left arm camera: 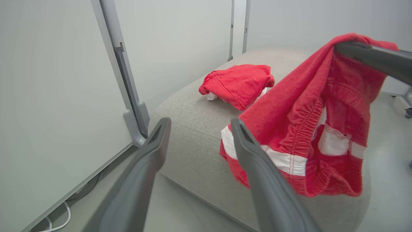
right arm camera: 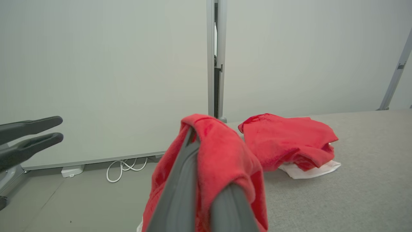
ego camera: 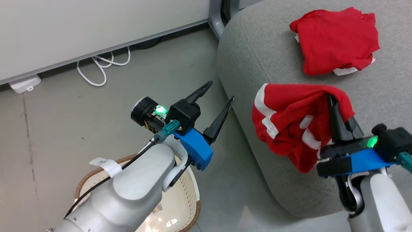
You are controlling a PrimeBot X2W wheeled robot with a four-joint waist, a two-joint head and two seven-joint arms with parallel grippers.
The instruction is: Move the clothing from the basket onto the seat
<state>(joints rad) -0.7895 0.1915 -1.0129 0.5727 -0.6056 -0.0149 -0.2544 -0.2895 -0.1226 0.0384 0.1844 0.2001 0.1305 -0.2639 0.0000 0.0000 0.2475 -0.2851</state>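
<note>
Across the right of the head view spreads the grey seat (ego camera: 264, 48), rounded at its edge. Off the seat's near left corner, on the floor, sits the cream basket (ego camera: 190, 206), mostly hidden under the left forearm. One red garment (ego camera: 336, 40) lies crumpled on the seat's far part. A second red garment (ego camera: 289, 125), white-striped, hangs above the seat's left edge, pinched in the closed right hand (ego camera: 333, 106). The left hand (ego camera: 221, 91) hovers just left of the seat, fingers spread wide, holding nothing.
</note>
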